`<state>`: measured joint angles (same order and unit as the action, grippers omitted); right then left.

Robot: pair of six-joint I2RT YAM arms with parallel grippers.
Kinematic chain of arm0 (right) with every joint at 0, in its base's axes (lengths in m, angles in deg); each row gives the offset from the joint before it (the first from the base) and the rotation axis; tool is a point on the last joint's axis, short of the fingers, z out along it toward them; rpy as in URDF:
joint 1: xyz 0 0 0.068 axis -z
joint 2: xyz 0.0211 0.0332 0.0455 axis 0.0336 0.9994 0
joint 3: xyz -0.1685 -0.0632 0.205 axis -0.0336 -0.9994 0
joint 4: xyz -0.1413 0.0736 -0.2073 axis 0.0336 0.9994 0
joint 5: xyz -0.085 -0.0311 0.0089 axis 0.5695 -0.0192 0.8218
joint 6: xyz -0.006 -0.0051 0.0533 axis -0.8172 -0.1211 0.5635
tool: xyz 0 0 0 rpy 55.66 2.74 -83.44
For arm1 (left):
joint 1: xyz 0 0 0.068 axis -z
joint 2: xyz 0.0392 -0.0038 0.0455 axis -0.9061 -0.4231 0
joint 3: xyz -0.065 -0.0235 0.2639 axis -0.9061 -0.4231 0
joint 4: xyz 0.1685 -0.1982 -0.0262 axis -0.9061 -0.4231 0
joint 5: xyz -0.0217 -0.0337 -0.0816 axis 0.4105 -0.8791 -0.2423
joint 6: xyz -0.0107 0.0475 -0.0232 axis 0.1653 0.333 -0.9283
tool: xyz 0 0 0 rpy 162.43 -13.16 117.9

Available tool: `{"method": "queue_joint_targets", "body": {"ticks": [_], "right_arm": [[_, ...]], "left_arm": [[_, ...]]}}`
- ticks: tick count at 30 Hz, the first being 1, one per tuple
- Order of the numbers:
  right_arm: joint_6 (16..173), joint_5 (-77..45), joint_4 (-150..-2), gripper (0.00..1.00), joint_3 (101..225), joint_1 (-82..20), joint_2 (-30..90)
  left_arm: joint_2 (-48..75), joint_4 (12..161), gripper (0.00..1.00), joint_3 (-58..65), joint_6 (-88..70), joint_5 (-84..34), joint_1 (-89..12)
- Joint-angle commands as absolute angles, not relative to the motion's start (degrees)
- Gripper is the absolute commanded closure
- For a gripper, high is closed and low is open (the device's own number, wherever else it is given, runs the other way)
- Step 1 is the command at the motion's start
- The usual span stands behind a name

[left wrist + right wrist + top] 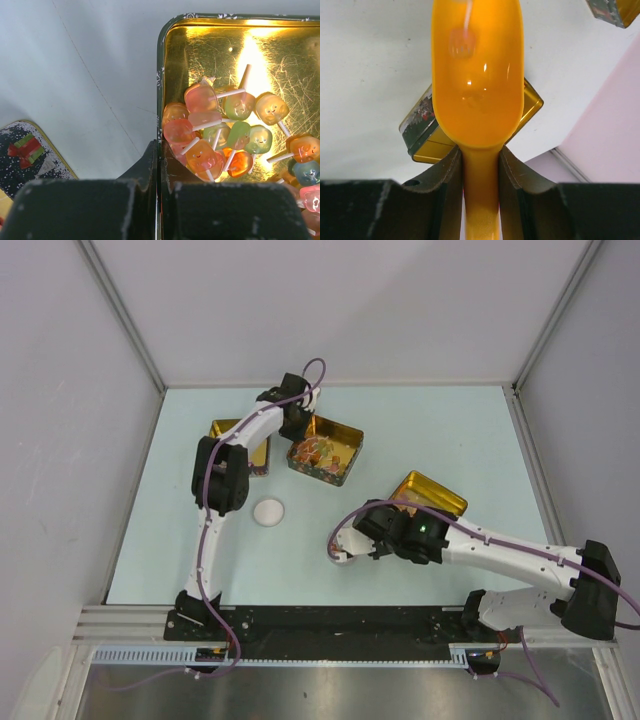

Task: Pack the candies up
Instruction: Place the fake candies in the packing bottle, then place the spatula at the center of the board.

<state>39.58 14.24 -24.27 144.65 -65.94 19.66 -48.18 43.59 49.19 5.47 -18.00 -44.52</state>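
The candies (215, 130) are translucent lollipops with little faces and white sticks, in pink, orange, green and yellow. They lie heaped in an open gold tin (280, 45) (325, 455) at the back middle of the table. My left gripper (160, 150) (297, 425) is shut on that tin's left wall, one finger inside and one outside. My right gripper (481, 155) (350, 540) hovers at the front middle, shut on the handle of an orange scoop (477, 75). I see a pink candy in its bowl.
A snow-patterned open tin stands left of the candy tin, under the left arm (240, 445). A third open gold tin (428, 495) stands by the right arm. A small white disc (268, 512) lies between the arms. Grey walls enclose the table.
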Motion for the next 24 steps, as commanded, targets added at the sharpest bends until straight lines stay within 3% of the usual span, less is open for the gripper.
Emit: {"method": "queue_joint_targets", "body": {"ticks": [1,14,19,20,23,24], "right_arm": [[38.57,19.40,-24.65,1.00,145.20,-66.88,19.45],[39.09,18.44,-23.49,1.00,149.33,-67.06,18.49],[38.74,12.65,-27.72,1.00,150.39,-59.10,16.03],[38.57,9.94,-30.86,1.00,150.39,-56.97,15.68],[38.56,5.36,-36.92,1.00,150.39,-45.32,16.28],[38.91,5.26,-38.87,1.00,150.39,-42.56,17.07]], "left_arm": [[-43.53,43.96,1.00,49.98,5.73,-17.16,-44.93],[-44.15,43.34,1.00,51.48,6.17,-17.07,-44.93],[-43.53,43.43,0.99,51.57,6.52,-17.34,-44.93],[-43.36,43.52,0.96,51.65,6.52,-17.34,-44.93],[-43.79,42.90,0.70,52.88,6.61,-17.42,-45.10],[-43.97,42.73,0.53,53.41,6.52,-17.42,-45.11]]}}
